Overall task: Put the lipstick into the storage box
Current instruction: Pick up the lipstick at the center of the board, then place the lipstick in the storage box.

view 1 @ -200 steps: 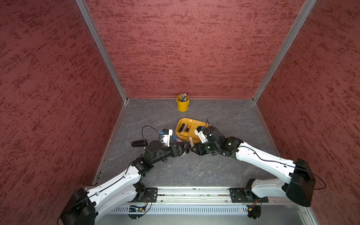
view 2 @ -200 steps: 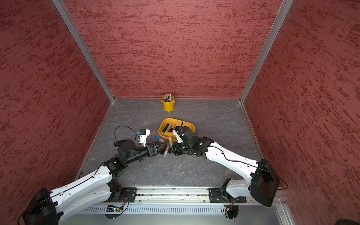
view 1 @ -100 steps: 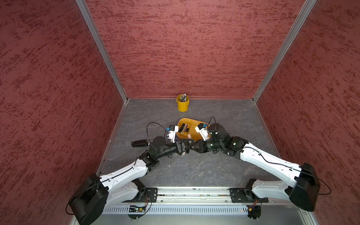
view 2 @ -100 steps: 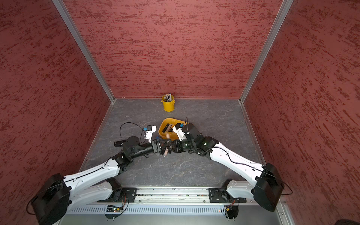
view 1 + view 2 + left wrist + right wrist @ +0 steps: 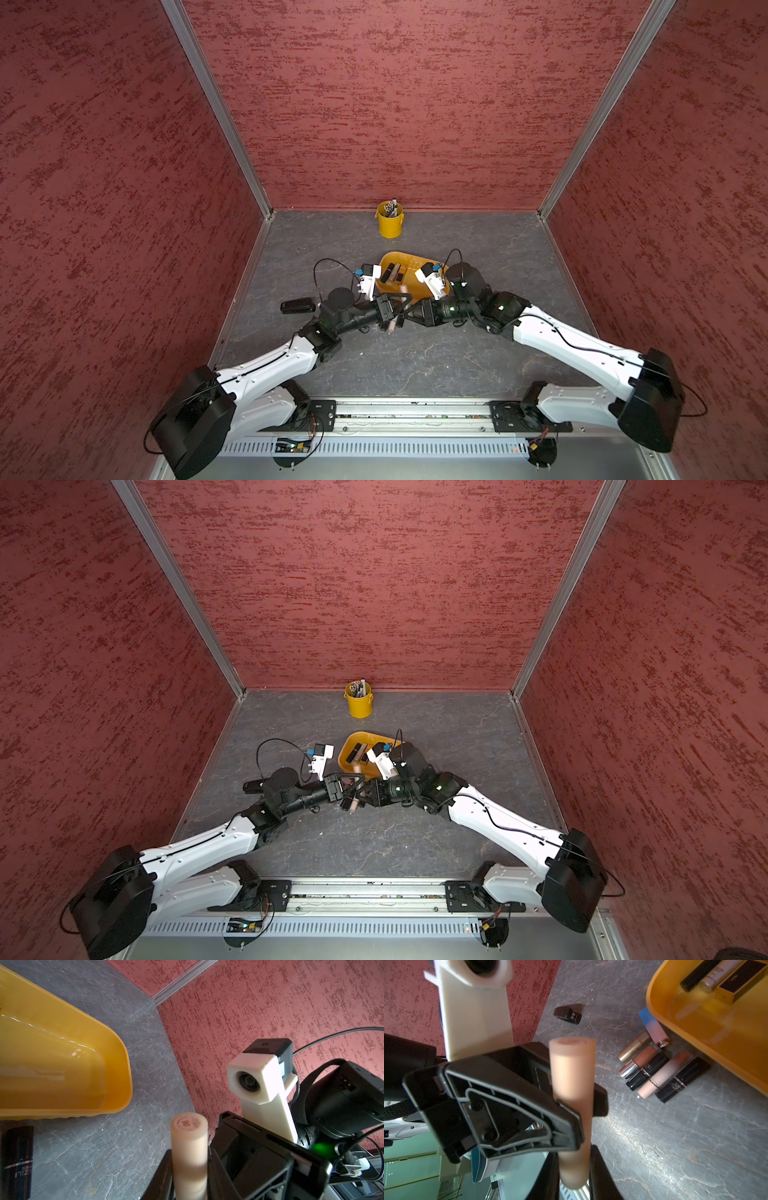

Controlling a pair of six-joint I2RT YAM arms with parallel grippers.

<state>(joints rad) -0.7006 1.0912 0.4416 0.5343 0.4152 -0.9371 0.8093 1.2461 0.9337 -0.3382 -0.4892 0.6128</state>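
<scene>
I hold one pale peach cylindrical lipstick tube (image 5: pixel 572 1093) with both of my grippers at once. It hangs above the grey stone-patterned table (image 5: pixel 415 365), just in front of the shallow yellow-orange plastic storage box (image 5: pixel 399 254).

My right gripper (image 5: pixel 574 1178) is clamped on one end of the tube, with a black finger pressed against either side. My left gripper (image 5: pixel 190 1180) is closed around it too, further along, so the two sets of jaws sit next to each other on the same tube. In both top views my arms meet nose to nose over the table with the tube crossing between them.

I judge this to be a handover. Two grips together make sense only for passing the tube from one arm to the other, or for re-seating it so it sits straighter.

The lipstick is not in the box yet. It is in the air, near the box's front wall and apart from it. The box holds a few dark and gold tubes at one end, and much of its floor is bare, which leaves room for this one.

A row of other lipsticks (image 5: pixel 662 1068) lies on the table just beside the box's wall, and I take it they are waiting their turn. A small black object (image 5: pixel 566 1014) lies further off. A yellow metal bucket (image 5: pixel 390 220) stands by the back wall, well apart.
</scene>
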